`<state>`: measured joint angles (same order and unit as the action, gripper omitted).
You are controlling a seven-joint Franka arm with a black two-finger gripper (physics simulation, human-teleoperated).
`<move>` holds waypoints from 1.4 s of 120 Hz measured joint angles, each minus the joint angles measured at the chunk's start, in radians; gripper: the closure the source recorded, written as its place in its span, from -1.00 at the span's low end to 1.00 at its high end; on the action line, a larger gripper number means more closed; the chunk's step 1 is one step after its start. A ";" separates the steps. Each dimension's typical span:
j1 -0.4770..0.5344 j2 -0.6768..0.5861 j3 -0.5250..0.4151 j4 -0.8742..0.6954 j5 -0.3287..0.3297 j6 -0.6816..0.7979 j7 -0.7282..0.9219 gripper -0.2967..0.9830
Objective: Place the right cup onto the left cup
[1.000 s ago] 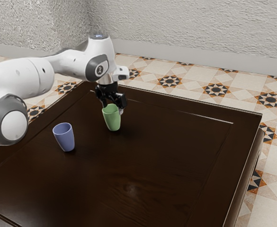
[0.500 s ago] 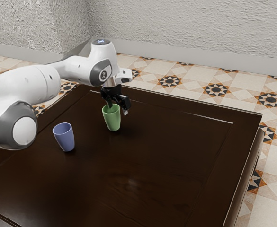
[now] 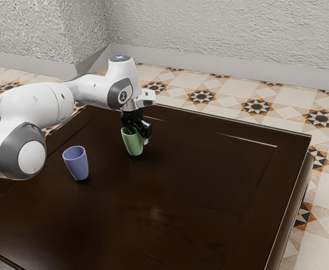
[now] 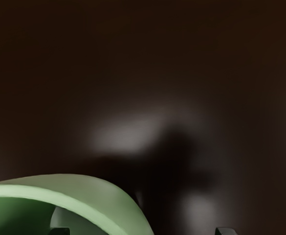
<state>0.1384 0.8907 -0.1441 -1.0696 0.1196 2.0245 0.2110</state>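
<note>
Black gripper [image 3: 139, 136] astride the green cup's rim.
From where I stand, the green cup [image 3: 134, 146] is upright on the dark wooden table [image 3: 209, 180], smooth, plain, open-mouthed and tapering to its base; the gripper's fingers are spread apart, one dipping inside the mouth, the other outside the wall, hiding part of the rim. The blue cup [image 3: 77, 164], just as plain, stands upright nearer the arm's base, well apart from the green one.
</note>
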 joint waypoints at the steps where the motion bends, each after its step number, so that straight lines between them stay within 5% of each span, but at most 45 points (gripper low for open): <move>1: 0.000 0.000 0.000 0.000 0.000 0.000 0.000 0.11; 24: 0.000 0.000 0.001 0.001 0.002 0.001 0.009 0.50; 57: -0.003 -0.053 0.002 -0.041 0.007 0.001 0.013 0.64; 108: -0.007 -0.560 0.007 -0.559 0.006 0.000 -0.068 0.68; 168: -0.011 -0.847 0.127 -0.849 0.012 -0.020 -0.212 0.69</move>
<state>0.1271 0.0434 -0.0169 -1.9181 0.1321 2.0043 -0.0007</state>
